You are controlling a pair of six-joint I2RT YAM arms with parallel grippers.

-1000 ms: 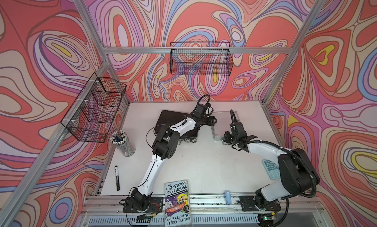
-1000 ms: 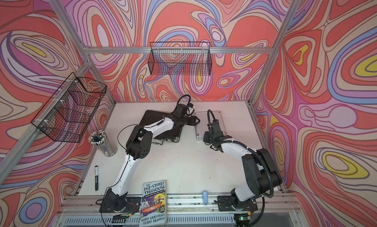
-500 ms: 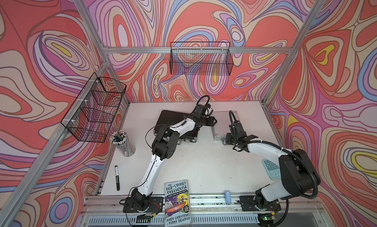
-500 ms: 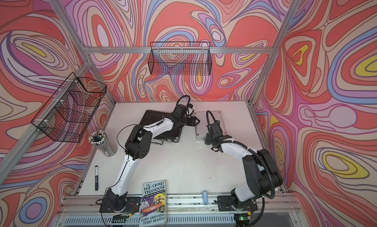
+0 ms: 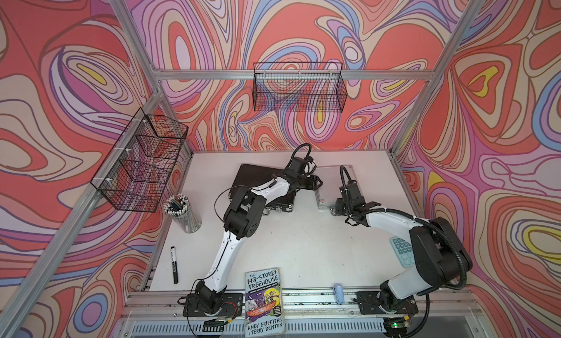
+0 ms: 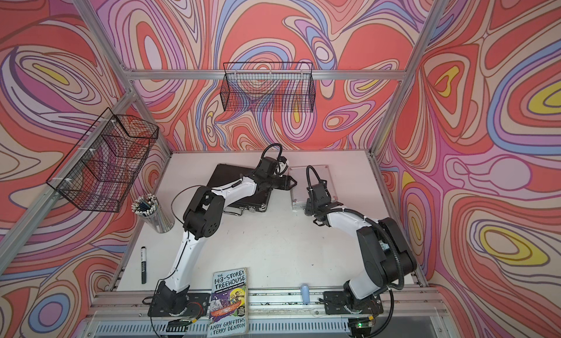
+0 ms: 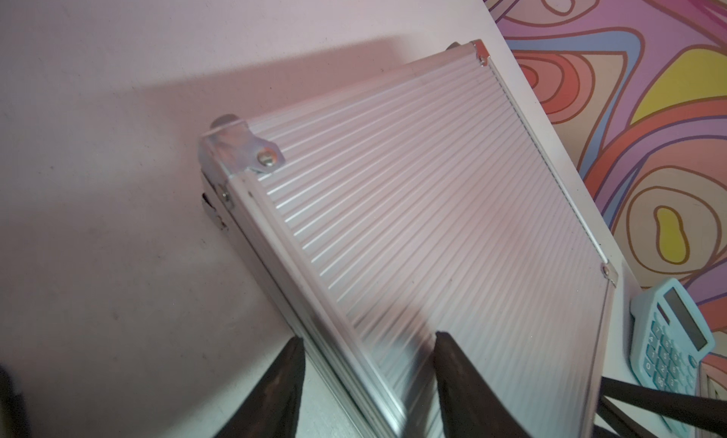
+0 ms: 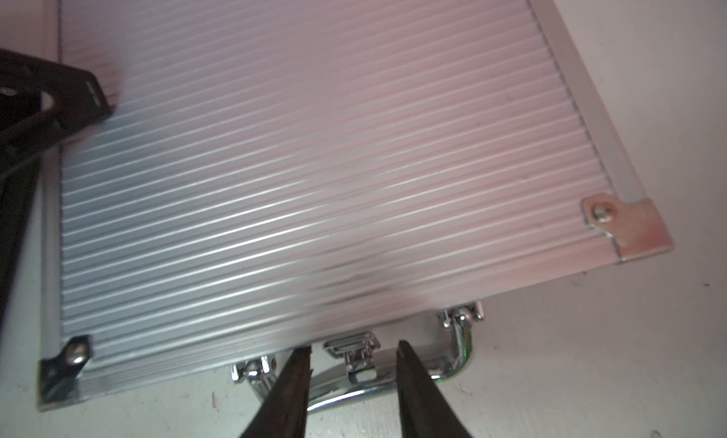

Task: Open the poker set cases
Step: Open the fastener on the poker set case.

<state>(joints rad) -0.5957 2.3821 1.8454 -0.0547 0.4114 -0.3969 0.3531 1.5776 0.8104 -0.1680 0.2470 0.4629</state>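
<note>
In both top views the black case (image 5: 253, 178) (image 6: 227, 180) and the silver case (image 5: 329, 184) (image 6: 299, 181) lie flat and shut on the white table (image 5: 303, 245), with the left gripper (image 5: 317, 181) (image 6: 290, 181) at the silver case's side and the right gripper (image 5: 335, 207) at its front. How the fingers sit there is too small to read. The wrist views supply that. From the left wrist, the left gripper (image 7: 373, 377) is parted about halfway and straddles the case's side rim. One of its fingers (image 7: 460, 389) is over the ribbed lid and the other is outside the wall above the table, with a blue calculator (image 7: 668, 337) beyond the lid-side finger. From the right wrist, the right gripper (image 8: 356, 377) is narrowly parted. The chrome latch (image 8: 352, 351) sits between its fingers (image 8: 291, 392) and the handle (image 8: 458, 353) runs beneath them. That edge is smeared by blur, so contact with the latch cannot be judged, though nothing looks clamped. Compared with a second ago, both cases and the left arm look unmoved, and the right wrist has shifted only slightly along the case front.
</note>
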